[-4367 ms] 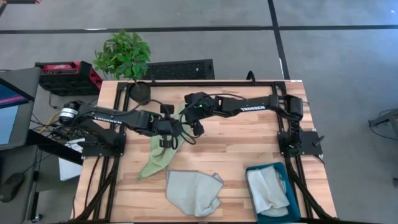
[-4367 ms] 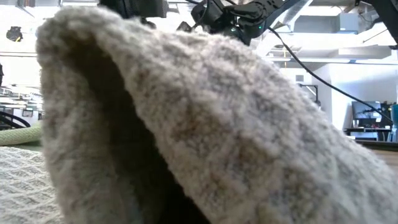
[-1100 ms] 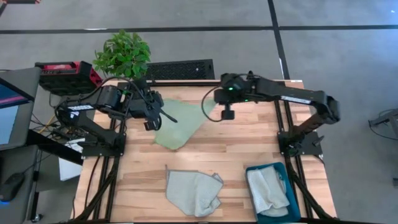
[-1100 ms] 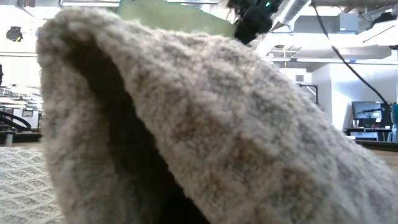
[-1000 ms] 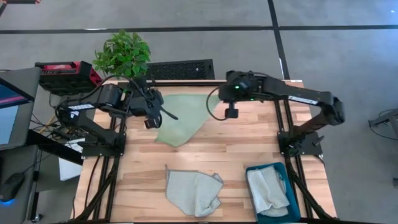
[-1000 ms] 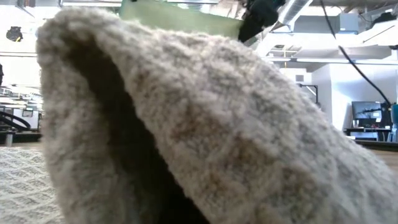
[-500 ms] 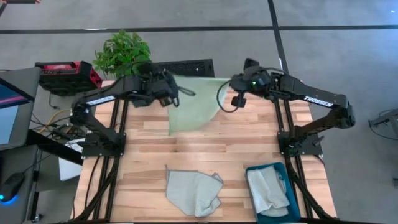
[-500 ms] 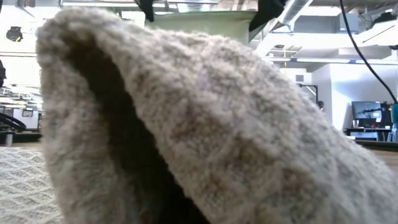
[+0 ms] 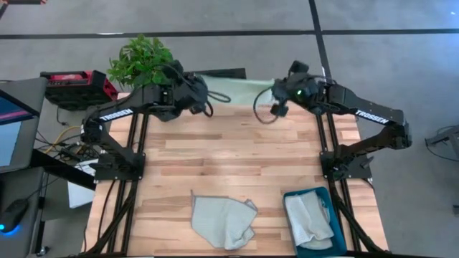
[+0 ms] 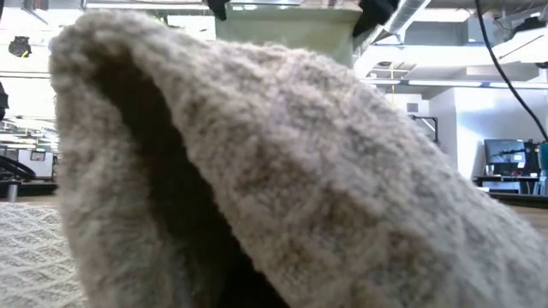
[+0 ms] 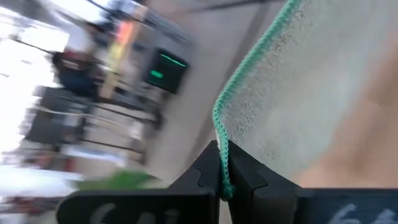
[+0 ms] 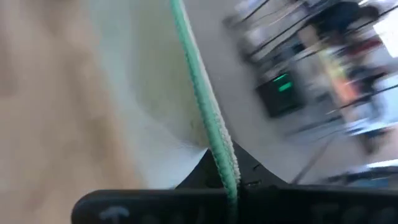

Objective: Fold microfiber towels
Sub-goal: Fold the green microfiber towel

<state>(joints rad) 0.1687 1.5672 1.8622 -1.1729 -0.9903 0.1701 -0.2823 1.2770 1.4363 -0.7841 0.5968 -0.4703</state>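
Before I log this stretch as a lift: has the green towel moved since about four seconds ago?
Yes. The green towel, then draped mid-table, is now stretched between the left gripper and right gripper at the table's far edge, beside the plant.

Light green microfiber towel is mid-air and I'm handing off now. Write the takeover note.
Left gripper: shut on one corner of the light green microfiber towel.
Right gripper: shut on the other top corner.
The towel hangs stretched between them above the table's far edge.
Pale grey-blue towel lies rumpled at the near edge of the wooden table; more cloth sits in the teal rectangular bin.
Done: green towel lifted and spread.
Left: lay it down, fold it, then the grey-blue one.
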